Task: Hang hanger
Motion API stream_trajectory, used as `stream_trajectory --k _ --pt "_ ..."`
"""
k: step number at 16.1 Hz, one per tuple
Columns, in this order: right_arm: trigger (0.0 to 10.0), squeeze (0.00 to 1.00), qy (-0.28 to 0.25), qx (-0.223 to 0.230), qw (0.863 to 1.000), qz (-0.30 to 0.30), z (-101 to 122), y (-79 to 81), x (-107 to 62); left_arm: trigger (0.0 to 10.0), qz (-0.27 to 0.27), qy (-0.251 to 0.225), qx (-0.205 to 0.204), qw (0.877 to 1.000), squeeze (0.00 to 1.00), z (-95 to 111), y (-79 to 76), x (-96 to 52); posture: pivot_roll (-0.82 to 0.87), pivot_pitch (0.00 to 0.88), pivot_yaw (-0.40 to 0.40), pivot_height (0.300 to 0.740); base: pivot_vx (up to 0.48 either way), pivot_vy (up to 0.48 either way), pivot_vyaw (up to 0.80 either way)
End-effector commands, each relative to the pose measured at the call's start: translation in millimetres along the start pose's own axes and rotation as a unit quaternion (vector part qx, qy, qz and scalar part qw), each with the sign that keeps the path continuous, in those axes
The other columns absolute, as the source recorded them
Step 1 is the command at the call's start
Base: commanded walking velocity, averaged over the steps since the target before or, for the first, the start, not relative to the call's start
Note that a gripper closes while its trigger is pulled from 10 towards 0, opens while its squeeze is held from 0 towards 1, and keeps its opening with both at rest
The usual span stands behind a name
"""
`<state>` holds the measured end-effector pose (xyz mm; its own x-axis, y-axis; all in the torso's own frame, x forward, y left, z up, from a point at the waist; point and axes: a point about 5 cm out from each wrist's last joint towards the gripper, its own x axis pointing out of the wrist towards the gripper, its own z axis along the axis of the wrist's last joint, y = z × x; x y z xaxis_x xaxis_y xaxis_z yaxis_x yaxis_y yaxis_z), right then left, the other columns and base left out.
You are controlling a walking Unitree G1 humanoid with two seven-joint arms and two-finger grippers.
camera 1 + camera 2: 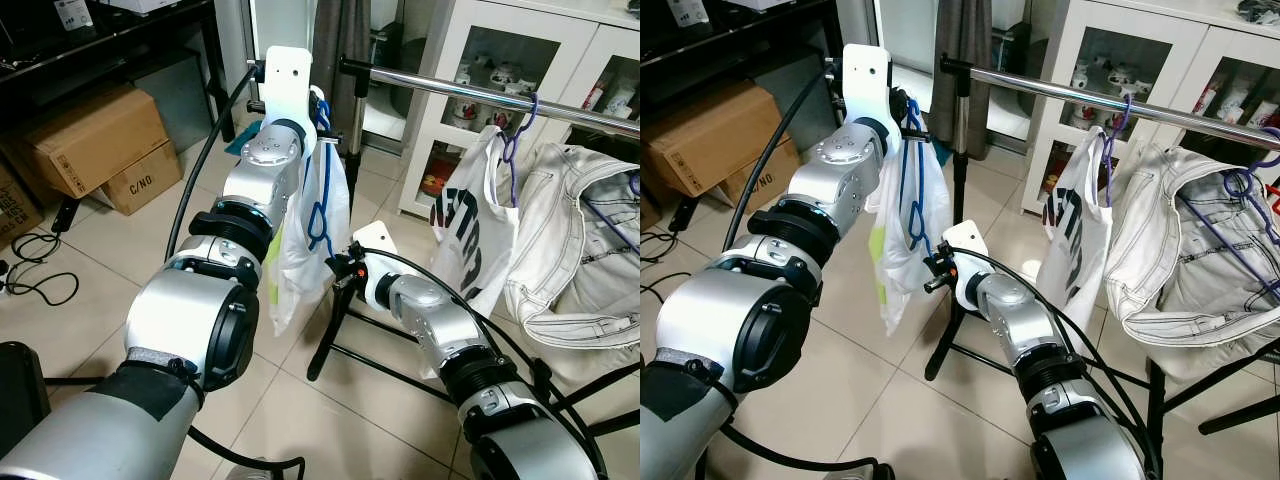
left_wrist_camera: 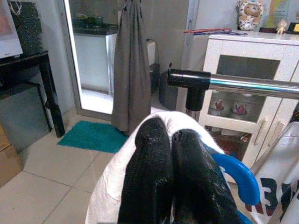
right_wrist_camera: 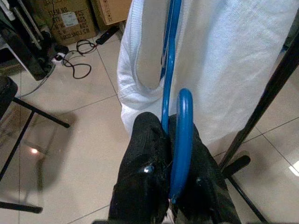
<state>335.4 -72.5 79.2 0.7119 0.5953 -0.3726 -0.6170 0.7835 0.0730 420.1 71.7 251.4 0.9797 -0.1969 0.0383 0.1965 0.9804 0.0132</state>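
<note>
2 silver arms reach toward a chrome clothes rail (image 1: 480, 92) in the left eye view. The left gripper (image 1: 322, 128) is raised near the rail's end, holding up a blue hanger (image 1: 321, 205) draped with a white garment (image 1: 305, 250). The right gripper (image 1: 343, 268) sits lower, at the hanger's hook. Farther along the rail hang a white printed shirt (image 1: 470, 225) on a purple hanger (image 1: 517, 135) and a white denim jacket (image 1: 575, 250). Cardboard boxes (image 1: 100, 145) sit on the tiled floor (image 1: 130, 250).

Left wrist view: the black fingers (image 2: 152, 182) are pressed together over white cloth, the blue hanger's shoulder end curving just beside them, the rail's end (image 2: 187, 79) beyond.

Right wrist view: the fingers (image 3: 145, 158) are clamped on the hanger's blue wire (image 3: 182, 135), white fabric above.
</note>
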Motion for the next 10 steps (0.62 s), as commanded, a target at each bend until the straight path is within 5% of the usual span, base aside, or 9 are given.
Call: stream_trajectory --k 1,9,10 --pt "0.0 0.0 -0.012 0.0 1.0 -0.003 9 2.2 3.9 0.0 -0.001 -0.01 0.004 1.0 0.0 6 -3.8 0.8 -0.02 0.0 0.06 0.74 0.0 0.0 0.0" --pt "0.0 0.0 -0.017 -0.007 1.0 0.002 8 -0.4 -0.6 0.0 -0.004 -0.009 0.007 1.0 0.0 6 -0.9 0.7 -0.01 0.0 0.0 0.74 0.0 0.0 0.0" --pt "0.0 0.0 0.008 0.001 1.0 -0.007 -29 -11.1 -21.7 0.0 -0.055 0.055 0.007 0.997 0.0 -51 4.9 -14.2 -0.05 0.0 0.0 0.74 0.0 0.0 0.0"
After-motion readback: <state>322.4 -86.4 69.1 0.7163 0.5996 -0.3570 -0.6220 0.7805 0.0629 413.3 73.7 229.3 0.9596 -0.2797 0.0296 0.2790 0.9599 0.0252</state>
